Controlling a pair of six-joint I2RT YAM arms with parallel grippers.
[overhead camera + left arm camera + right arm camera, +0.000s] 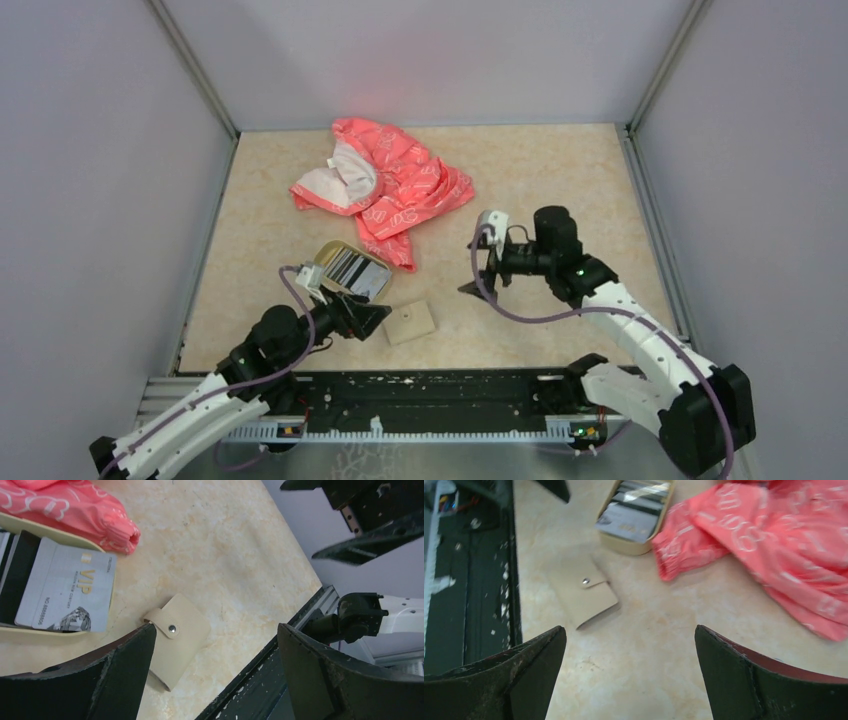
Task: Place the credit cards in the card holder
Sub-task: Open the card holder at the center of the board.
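The tan card holder [411, 322] lies flat and snapped shut on the table; it also shows in the left wrist view [177, 640] and the right wrist view [584, 592]. Several credit cards [352, 268] are stacked in a rectangular tin [322, 255], with a pale grey VIP card [65, 592] on top and dark striped ones under it; the stack also shows in the right wrist view [634, 510]. My left gripper [368, 318] is open and empty, just left of the holder [216, 630]. My right gripper [482, 270] is open and empty, hovering right of the holder [630, 630].
A crumpled pink-red patterned cloth [395, 185] lies behind the tin and touches its far side. A black rail [430, 400] runs along the near table edge, just in front of the holder. Grey walls enclose the table on three sides.
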